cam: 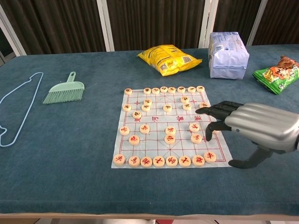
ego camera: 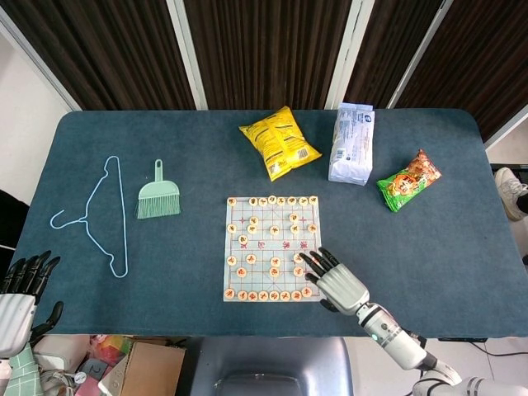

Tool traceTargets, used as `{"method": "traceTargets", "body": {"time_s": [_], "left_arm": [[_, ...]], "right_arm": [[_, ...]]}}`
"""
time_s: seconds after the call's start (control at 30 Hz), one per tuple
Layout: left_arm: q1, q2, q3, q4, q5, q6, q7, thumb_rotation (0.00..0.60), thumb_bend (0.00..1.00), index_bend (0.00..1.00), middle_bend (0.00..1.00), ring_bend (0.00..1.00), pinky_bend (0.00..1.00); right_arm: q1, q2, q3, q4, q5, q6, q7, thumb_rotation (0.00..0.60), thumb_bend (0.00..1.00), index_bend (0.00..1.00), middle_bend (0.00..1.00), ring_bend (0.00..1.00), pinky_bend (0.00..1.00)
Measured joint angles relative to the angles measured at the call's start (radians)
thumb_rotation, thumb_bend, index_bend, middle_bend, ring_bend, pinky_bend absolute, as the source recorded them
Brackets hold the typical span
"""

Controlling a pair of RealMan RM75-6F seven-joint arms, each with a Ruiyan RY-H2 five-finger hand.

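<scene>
A dark blue cloth covers the counter [ego camera: 165,247], and dark curtains hang behind its far edge. The right hand [cam: 243,119] hangs over the chess board's [ego camera: 273,247] near right corner, fingers spread, holding nothing. The left hand [ego camera: 21,289] waits off the near left corner, fingers apart and holding nothing.
</scene>
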Motion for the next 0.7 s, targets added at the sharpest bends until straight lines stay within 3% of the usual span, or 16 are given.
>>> {"method": "traceTargets", "body": {"time_s": [0.7], "left_arm": [[-0.009,0.006,-0.006,0.006,-0.016,-0.014,-0.024,0.6,0.42,0.0,0.0,0.0,0.07]], "right_arm": [[0.048,-0.055,-0.027,0.04,0.047,-0.008,0.014,0.6,0.47,0.52,0.0,0.0,0.0]]}}
